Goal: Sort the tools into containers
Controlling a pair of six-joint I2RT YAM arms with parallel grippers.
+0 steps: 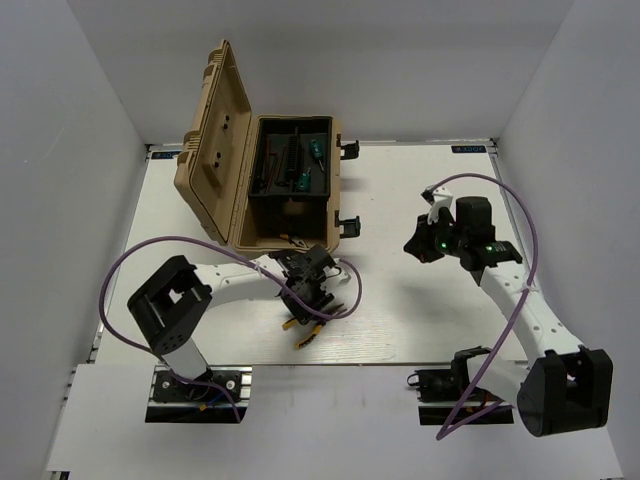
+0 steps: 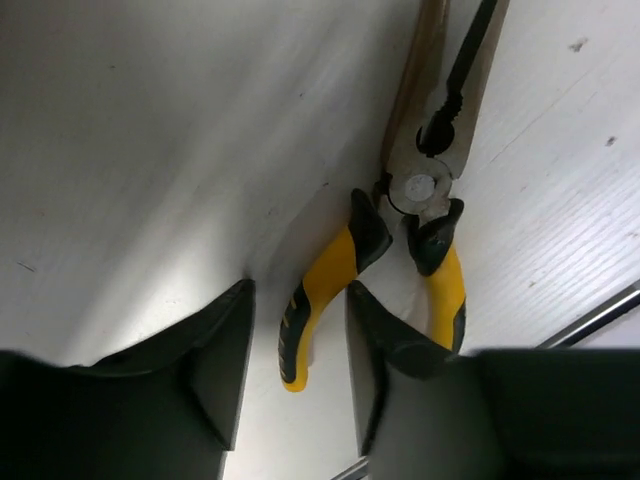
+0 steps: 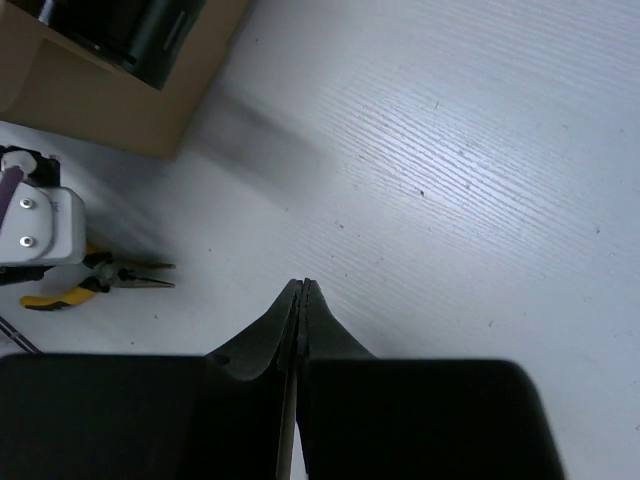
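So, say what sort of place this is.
Likely a robotics lab test cell: bare white walls box in a white table, with the left arm and right arm bolted at its edge.

No words or numbers can be read here. A tiny blue sticker sits at the far right corner of the white surface (whatever is on it is too small to read).

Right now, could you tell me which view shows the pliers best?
Left wrist: the pliers fill it, pivot and both handles clear. Top external shows only yellow bits under the left arm; right wrist, small and half hidden.
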